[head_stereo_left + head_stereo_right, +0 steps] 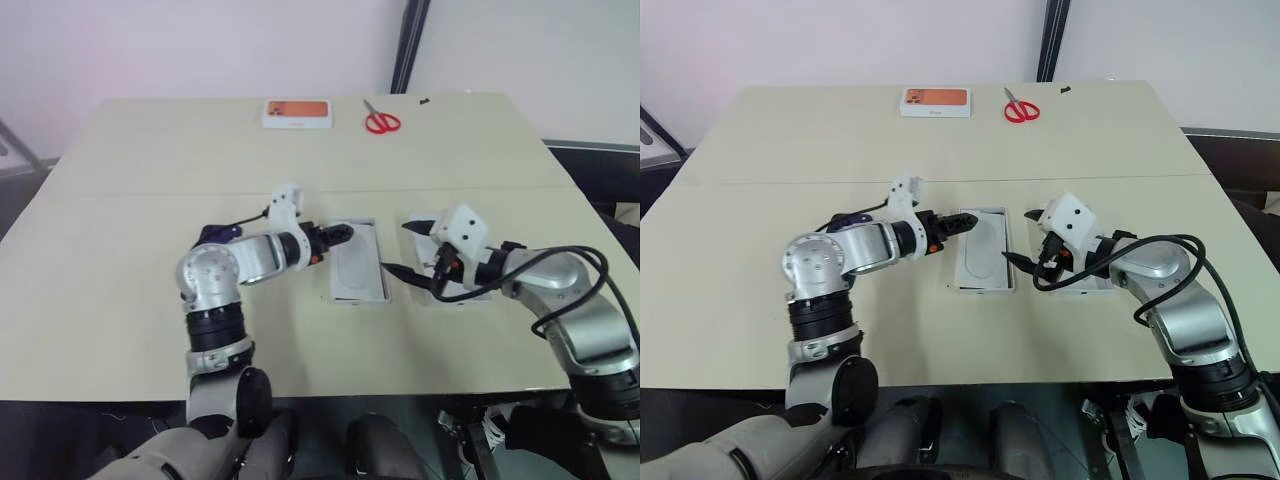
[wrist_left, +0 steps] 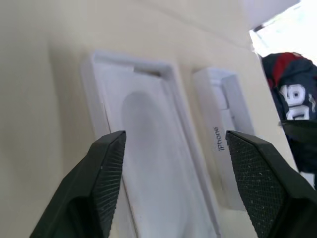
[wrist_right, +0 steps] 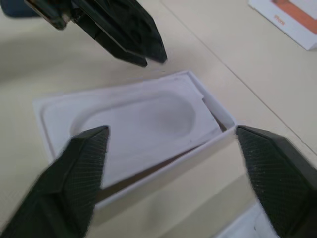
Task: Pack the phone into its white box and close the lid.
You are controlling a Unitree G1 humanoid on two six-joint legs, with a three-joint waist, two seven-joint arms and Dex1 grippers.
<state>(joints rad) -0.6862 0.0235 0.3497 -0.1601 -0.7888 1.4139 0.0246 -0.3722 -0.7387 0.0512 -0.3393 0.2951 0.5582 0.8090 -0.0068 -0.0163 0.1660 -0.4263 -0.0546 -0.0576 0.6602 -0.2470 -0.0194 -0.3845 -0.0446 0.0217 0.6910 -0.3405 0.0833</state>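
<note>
1. Left gripper [image 1: 338, 235]: fingers [image 2: 106, 168] stand well apart with nothing between them. The tips hover over the far left part of the white box [image 1: 357, 262].
2. Right gripper [image 1: 406, 250]: fingers [image 3: 277, 168] also spread and holding nothing. It points at the same box from the opposite side, so the two grippers face each other across it.
3. The white box lies flat on the table [image 1: 150, 160], between the two grippers. A flat white insert [image 3: 133, 124] with a rounded oblong recess sits in it. In the right wrist view one long edge of the insert rides a little high, with a thin brown gap beneath.
4. The lid [image 2: 218, 141] lies just beside the box, under the right gripper, open side up, with "iPhone" printed on its side wall.
5. The phone [image 1: 213, 234] is behind the left gripper, beside that arm's forearm. Just a dark blue patch on the table shows, the rest hidden by the arm.
6. Well beyond both grippers, near the far table edge, are a white box with an orange picture [image 1: 297, 113] and red-handled scissors [image 1: 381, 122] beside it.
</note>
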